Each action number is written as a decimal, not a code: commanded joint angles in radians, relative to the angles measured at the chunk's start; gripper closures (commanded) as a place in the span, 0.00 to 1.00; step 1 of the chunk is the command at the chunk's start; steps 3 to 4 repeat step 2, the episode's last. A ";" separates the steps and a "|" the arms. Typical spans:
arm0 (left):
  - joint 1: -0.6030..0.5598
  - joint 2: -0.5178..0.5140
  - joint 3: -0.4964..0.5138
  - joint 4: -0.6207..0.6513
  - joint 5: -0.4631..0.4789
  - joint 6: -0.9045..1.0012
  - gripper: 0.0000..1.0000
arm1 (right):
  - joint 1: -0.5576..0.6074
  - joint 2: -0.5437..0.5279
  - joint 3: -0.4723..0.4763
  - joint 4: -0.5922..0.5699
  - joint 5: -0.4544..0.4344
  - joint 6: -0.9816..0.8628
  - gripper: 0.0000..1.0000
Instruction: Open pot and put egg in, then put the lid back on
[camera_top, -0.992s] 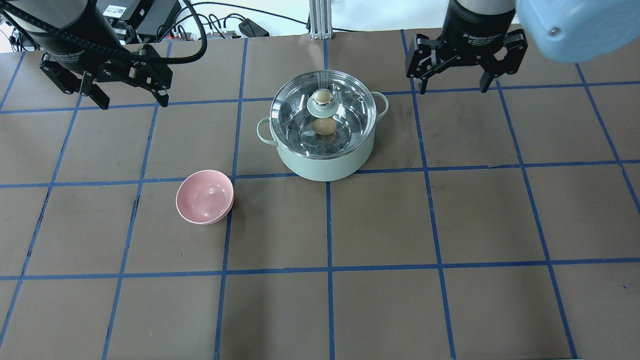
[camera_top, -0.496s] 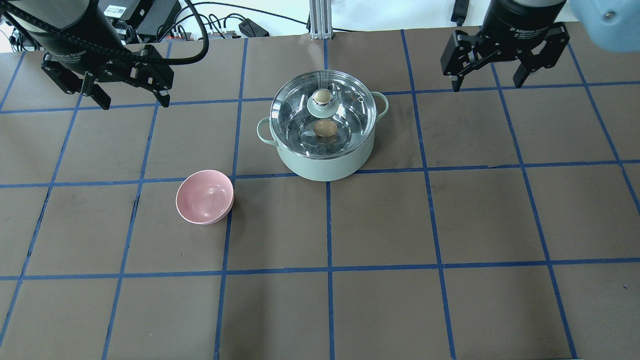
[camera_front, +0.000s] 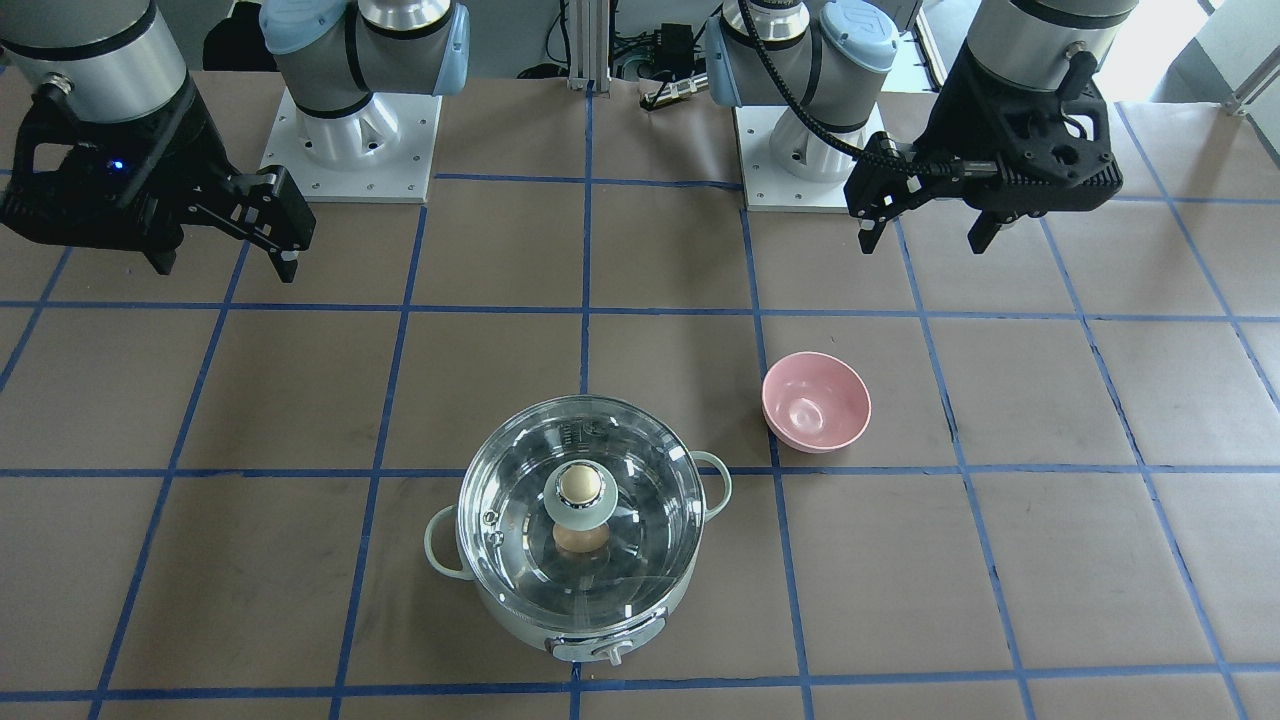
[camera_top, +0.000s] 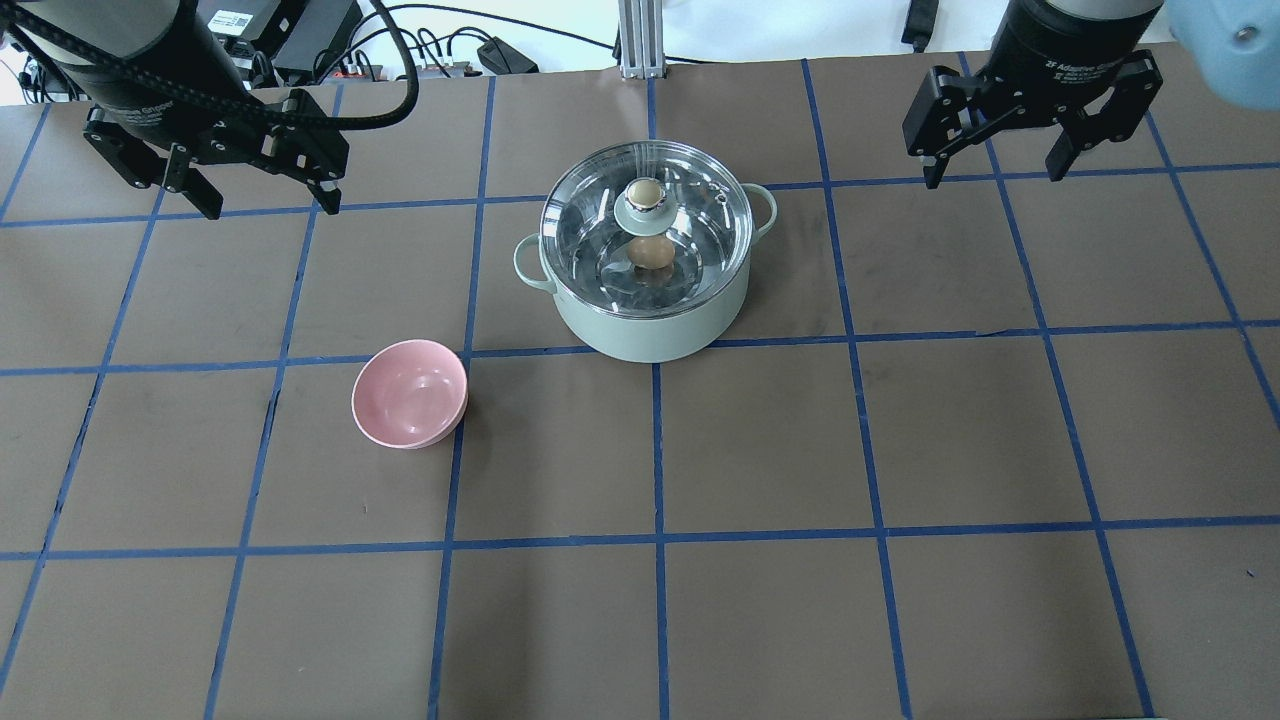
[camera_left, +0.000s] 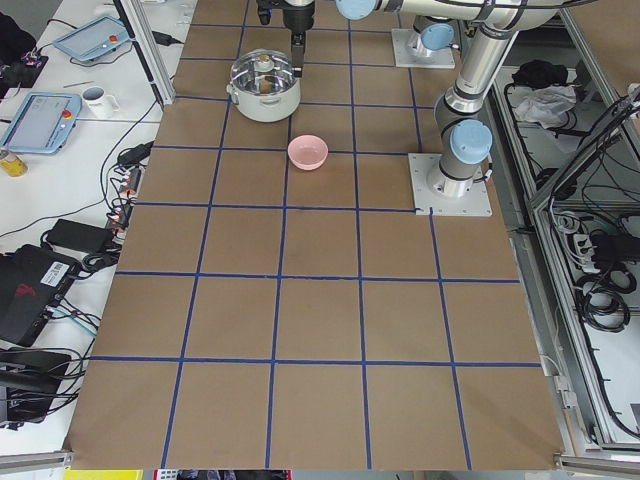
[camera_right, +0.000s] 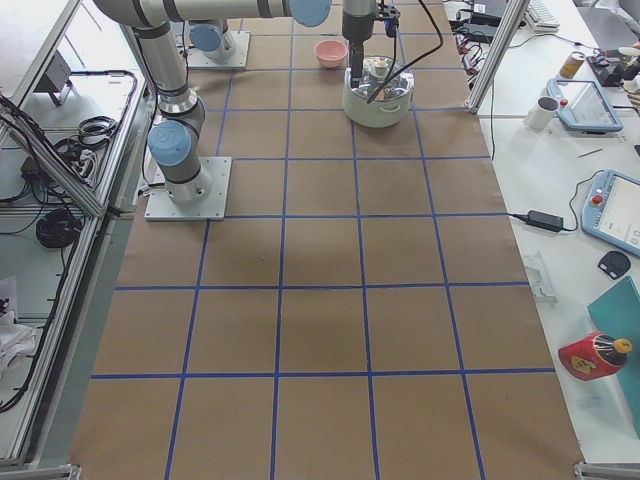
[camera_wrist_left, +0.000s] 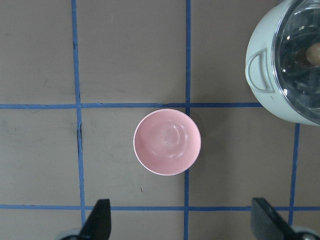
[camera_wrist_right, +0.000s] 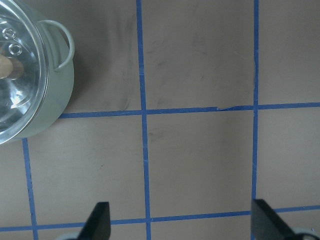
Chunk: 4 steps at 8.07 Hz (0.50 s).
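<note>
The pot (camera_top: 650, 320) stands on the bench (camera_top: 900, 430) with the glass lid (camera_top: 690, 240) seated on its rim. The egg (camera_top: 650, 254) lies inside on the steel bottom, seen through the glass just under the lid's round knob (camera_top: 645, 192).

Both claws hang well away from the pot, nearer the robot than it is. The left claw (camera_top: 270, 203) is off to the pot's left and the right claw (camera_top: 994, 176) off to its right. Each has its fingers spread wide with nothing between them. The egg is thus between the two claws, far from both and shut in under the lid.

The egg rests on its side. In the overhead view its long axis runs roughly across the robot's left-right line. The pot's two loop handles sit on a slanted line, the left one nearer the robot than the right one. Its small dial (camera_front: 612, 652) faces away from the robot.

A pink bowl (camera_top: 410, 392) sits upright to the pot's left, nearer the robot, apart from it.

Compared with a second ago, the right claw has drawn farther from the pot, out to the right. The left claw, pot, lid, egg and bowl are where they were.
</note>
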 joint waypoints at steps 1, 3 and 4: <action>0.000 0.000 0.000 0.000 0.000 0.000 0.00 | -0.001 0.000 0.003 0.002 0.001 -0.001 0.00; 0.000 0.000 0.000 0.000 0.000 0.000 0.00 | -0.001 0.000 0.005 0.000 0.001 -0.001 0.00; 0.000 0.000 0.000 0.000 0.000 0.000 0.00 | -0.001 0.000 0.005 0.000 0.001 -0.001 0.00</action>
